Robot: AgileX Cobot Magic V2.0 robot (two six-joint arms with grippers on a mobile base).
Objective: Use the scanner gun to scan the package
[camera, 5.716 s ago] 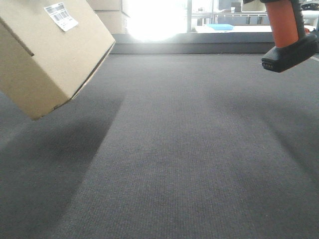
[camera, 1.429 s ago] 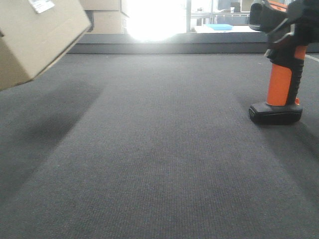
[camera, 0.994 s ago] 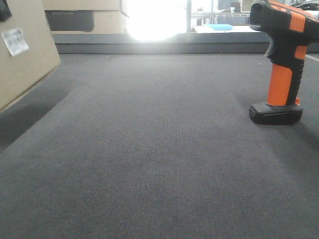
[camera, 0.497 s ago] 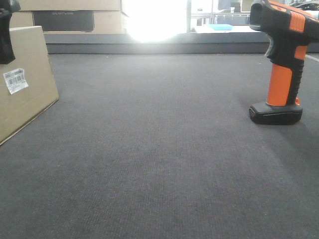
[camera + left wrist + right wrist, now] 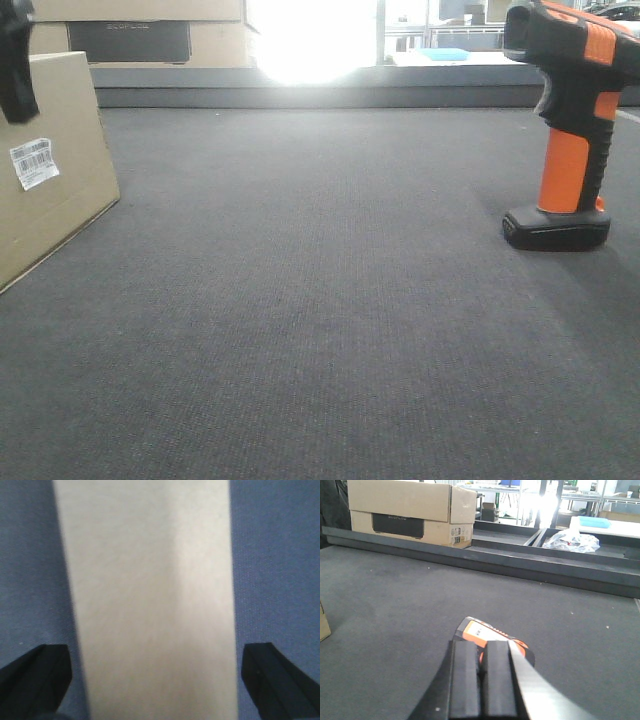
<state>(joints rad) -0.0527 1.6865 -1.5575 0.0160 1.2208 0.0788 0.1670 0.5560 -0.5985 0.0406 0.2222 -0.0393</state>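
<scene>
Left fingers (image 5: 37,672) are standing spread w/ the package (image 5: 150,600) sitting between them, untouched, on the carpet (image 5: 320,330). Right fingers (image 5: 467,680) are pressing together, gripping nothing; scanner gun (image 5: 487,635) is standing upright just beyond their tips.

L pincer (image 5: 160,672): two matte black fingers (image 5: 35,677), blocky w/ squared-off tips, plain faces, no markings visible. R pincer (image 5: 482,680): two flat black rectangular pads (image 5: 466,680) side by side, matte; pale grey/white strip along one edge. No cables or screws seen.
</scene>
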